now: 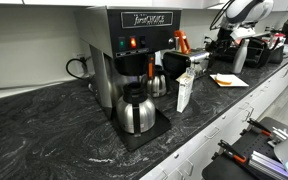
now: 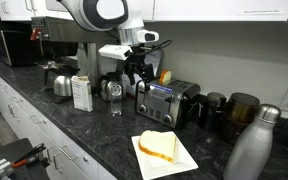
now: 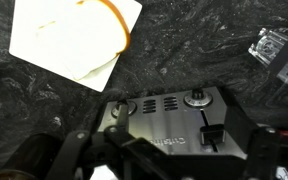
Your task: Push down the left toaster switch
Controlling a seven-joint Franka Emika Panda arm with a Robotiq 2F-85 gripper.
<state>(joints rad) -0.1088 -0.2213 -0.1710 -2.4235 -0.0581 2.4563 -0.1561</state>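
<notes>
Centre of frame: toaster (image 2: 167,102), steel-fronted with black ends, stands on the dark marbled counter (image 2: 44,125). Gripper (image 2: 136,72) hangs close above the toaster's left end; contact and jaw state cannot be judged. White arm (image 2: 104,14) enters from upper centre. Lower centre: bread slice (image 2: 157,146) lies on a white square sheet (image 2: 181,161). Lower right: steel bottle (image 2: 252,148). Left of centre: white carton (image 2: 81,93), glass (image 2: 116,98), steel coffee pot (image 2: 61,83)
</notes>
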